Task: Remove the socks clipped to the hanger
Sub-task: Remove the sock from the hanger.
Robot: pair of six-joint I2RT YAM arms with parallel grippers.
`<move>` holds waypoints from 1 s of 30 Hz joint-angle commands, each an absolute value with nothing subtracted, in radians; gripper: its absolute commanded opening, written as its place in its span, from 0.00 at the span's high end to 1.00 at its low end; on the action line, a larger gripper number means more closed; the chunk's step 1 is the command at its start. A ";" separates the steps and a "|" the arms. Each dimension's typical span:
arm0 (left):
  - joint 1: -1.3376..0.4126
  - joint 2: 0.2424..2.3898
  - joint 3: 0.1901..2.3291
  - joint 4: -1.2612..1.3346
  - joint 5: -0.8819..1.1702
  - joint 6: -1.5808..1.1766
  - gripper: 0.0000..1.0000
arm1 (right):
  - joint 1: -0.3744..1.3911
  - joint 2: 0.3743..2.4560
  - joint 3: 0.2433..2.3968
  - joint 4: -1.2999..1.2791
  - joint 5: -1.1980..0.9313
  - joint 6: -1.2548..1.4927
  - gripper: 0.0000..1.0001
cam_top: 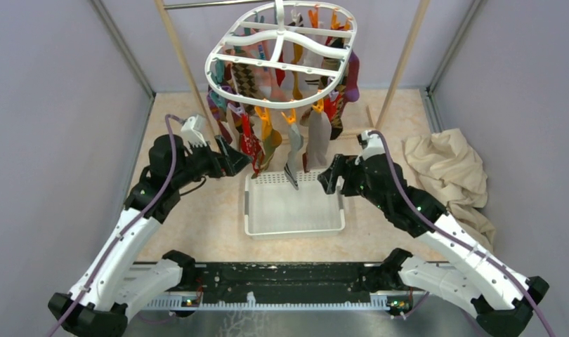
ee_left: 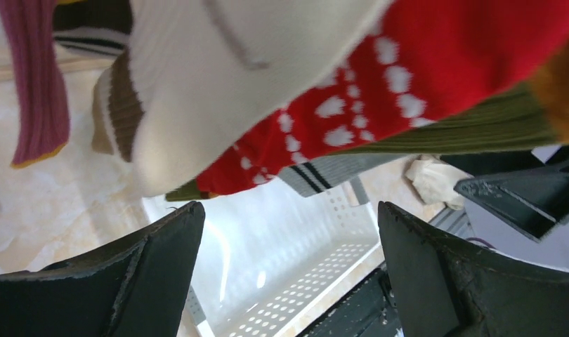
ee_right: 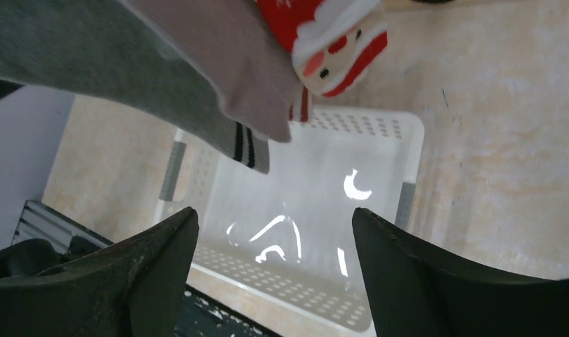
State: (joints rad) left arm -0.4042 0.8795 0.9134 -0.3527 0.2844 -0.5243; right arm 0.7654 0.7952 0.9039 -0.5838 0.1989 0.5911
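Hanger (cam_top: pixel 213 64) is seen at 12 o'clock in the top view, hung between two wooden poles (cam_top: pixel 182 67). Socks (cam_top: pixel 317 144) are clipped round its rim and hang down above the 12 o'clock edge of the white basket (cam_top: pixel 248 210). A beige cloth (cam_top: pixel 447 172) is noted at 3 o'clock on the surface.

Left jaws: spread wide, nothing held. They are placed at 9 o'clock of the sock cluster, just beside the red dotted sock (ee_left: pixel 436 63), which is seen overhead with a cream sock (ee_left: pixel 218 84) in the left wrist view. Contact cannot be confirmed.

Right jaws: spread wide, nothing held. They are placed at 4 o'clock of the cluster, beneath a grey sock (ee_right: pixel 113 77) and a Santa sock (ee_right: pixel 331 49).

Step judged: approach to a grasp; every sock in view is clipped.

Method notes (judgement):
- The socks are crowded, so the jaws should be shut only once a single sock lies between them.
- The sock should be gripped well up from its free end, so that the fabric is not slipped out.
- The pull should be directed straight down, in line with the clip. The frame appears to hang freely and is likely to swing under a sideways tug.
- Release is best made over the basket.
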 commanded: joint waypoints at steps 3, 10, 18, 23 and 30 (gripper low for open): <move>-0.415 0.817 0.995 -0.361 0.461 -0.563 0.01 | 0.775 0.749 1.003 -0.416 0.231 0.438 0.21; -0.423 0.686 1.030 -0.397 0.473 -0.624 0.01 | 0.775 0.744 1.017 -0.368 0.287 0.347 0.25; -0.423 0.736 1.208 -0.476 0.423 -0.602 0.01 | 0.776 0.782 1.035 -0.263 0.301 0.261 0.26; -0.423 0.795 1.259 -0.484 0.394 -0.580 0.01 | 0.776 0.841 1.126 -0.283 0.290 0.223 0.26; -0.425 0.874 1.318 -0.486 0.372 -0.551 0.01 | 0.776 0.889 1.264 -0.340 0.300 0.177 0.26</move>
State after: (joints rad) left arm -0.4194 0.8459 1.2652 -0.4717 0.3923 -0.5671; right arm 0.7704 0.8864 1.1637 -0.3607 0.2848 0.2279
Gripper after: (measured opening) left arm 0.987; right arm 0.741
